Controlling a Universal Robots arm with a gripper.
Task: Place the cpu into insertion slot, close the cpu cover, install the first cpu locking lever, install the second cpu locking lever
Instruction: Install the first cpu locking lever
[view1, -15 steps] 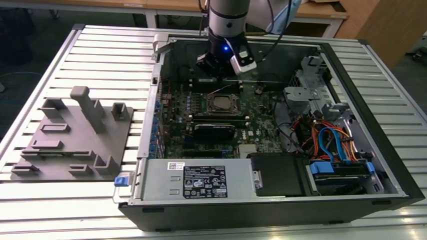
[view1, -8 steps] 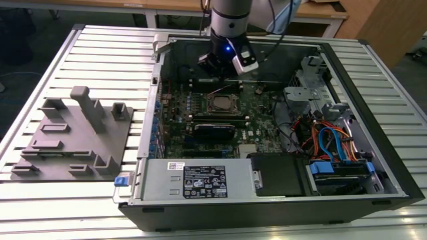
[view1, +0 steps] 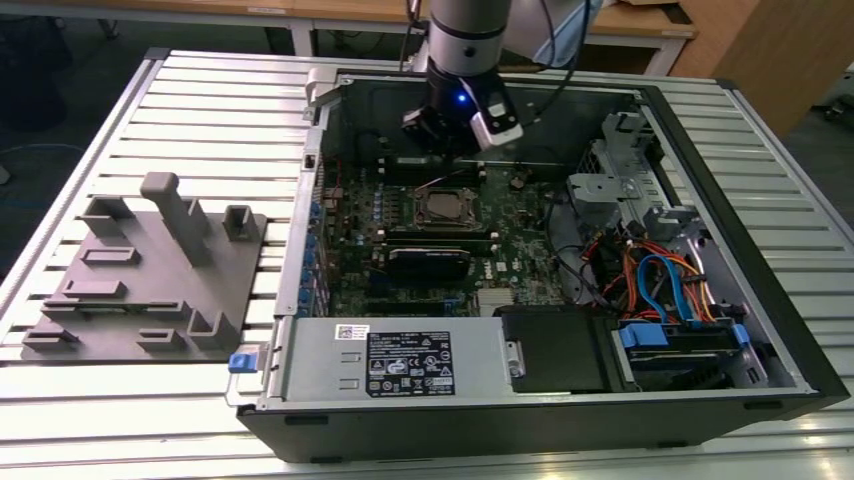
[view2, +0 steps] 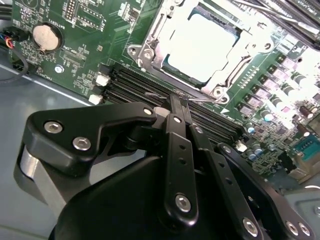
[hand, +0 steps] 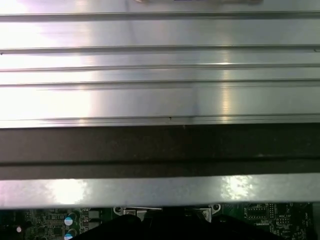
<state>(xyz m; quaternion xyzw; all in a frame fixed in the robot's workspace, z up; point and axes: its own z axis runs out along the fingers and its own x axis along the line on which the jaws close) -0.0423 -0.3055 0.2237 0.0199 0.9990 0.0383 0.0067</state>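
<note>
Your gripper (view2: 178, 102) hangs inside the open PC case (view1: 747, 300), over the far end of the motherboard (view1: 400, 215) in the exterior view, just beyond the socket (view1: 445, 207). In the second wrist view the fingers (view2: 176, 145) are pressed together with nothing between them; their tips sit over the black memory slots (view2: 150, 85), just beside the socket frame.

The cpu (view2: 202, 47) lies seated in the socket, its pale metal top facing up. The cover (view2: 167, 22) is down around it, framing the chip through its square window. A thin wire lever (view2: 205, 98) slants up away from the cover edge, over the memory slots near the fingertips; it is not yet hooked. A coin cell (view2: 46, 36) sits on the green board well away from the socket.

In the first wrist view you see the slatted metal table (hand: 160, 65), the dark case wall (hand: 160, 145), and a strip of board (hand: 45, 220) below it.

On the exterior view's left, a grey fixture plate (view1: 147, 290) with upright blocks rests on the table, apart from the case.
</note>
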